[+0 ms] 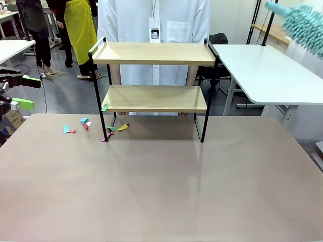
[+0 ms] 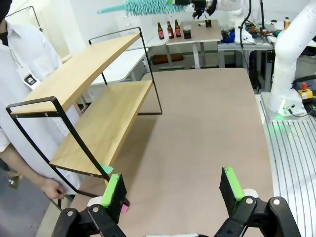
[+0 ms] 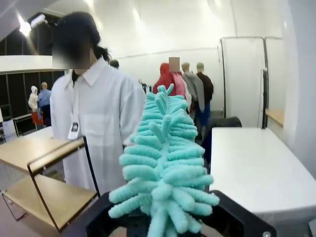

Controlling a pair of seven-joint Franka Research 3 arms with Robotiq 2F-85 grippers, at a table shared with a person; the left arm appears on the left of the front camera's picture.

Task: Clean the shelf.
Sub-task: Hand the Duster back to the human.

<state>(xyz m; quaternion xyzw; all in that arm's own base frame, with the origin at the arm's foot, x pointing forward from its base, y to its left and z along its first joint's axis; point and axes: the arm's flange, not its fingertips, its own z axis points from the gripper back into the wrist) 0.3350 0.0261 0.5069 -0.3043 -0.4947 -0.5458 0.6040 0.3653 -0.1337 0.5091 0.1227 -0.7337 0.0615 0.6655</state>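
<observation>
The shelf (image 1: 154, 53) (image 2: 89, 69) (image 3: 44, 148), two light wooden boards in a black frame, stands at the table's far middle. A green paper scrap (image 1: 105, 107) (image 2: 106, 169) sits at the lower board's left front corner. Several coloured scraps (image 1: 85, 121) lie on the table by its left legs. My left gripper (image 1: 25, 92) (image 2: 173, 187) hovers open and holds nothing at the table's left edge, level with the lower board. My right gripper (image 2: 200, 6) (image 3: 163, 224) is shut on a teal fluffy duster (image 1: 303, 22) (image 2: 148, 7) (image 3: 165, 163), held high, up and right of the shelf.
A person in a white coat (image 1: 151, 20) stands right behind the shelf, one hand (image 2: 52, 187) low by its left leg. A white table (image 1: 267, 70) adjoins at the right, another (image 1: 10, 48) at far left. The brown tabletop (image 1: 166, 186) in front is bare.
</observation>
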